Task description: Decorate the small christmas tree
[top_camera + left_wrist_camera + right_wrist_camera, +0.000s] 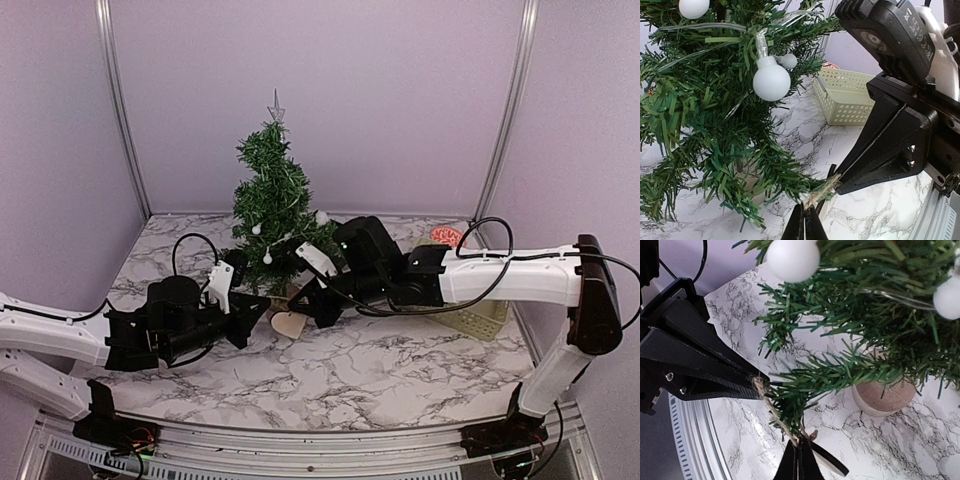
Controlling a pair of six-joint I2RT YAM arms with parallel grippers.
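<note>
The tree [275, 205] is set near the middle of the tabletop [400, 370]. The left gripper [804, 212] and right gripper [798, 450] are each closed tight on one twine loop [771, 407], held at a low branch tip [790, 402]. The loop should be slid over that tip and the heart ornament [288, 323] left hanging. It may be snagged by needles [740, 165]. The basket [847, 97] lies apart, rightward.

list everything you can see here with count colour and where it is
small christmas tree: one, dark green, middle of table
star: one, silvery, treetop
ball lights: several, white, on branches
wooden ornament: one, pale, under the grippers
twine loop: one, tan, pinched by both grippers
basket: one, pale green, right of tree
red item: one, by basket's far end, unclear
table: one, white marble
left gripper: black, shut on twine loop
right gripper: black, shut on twine loop
</note>
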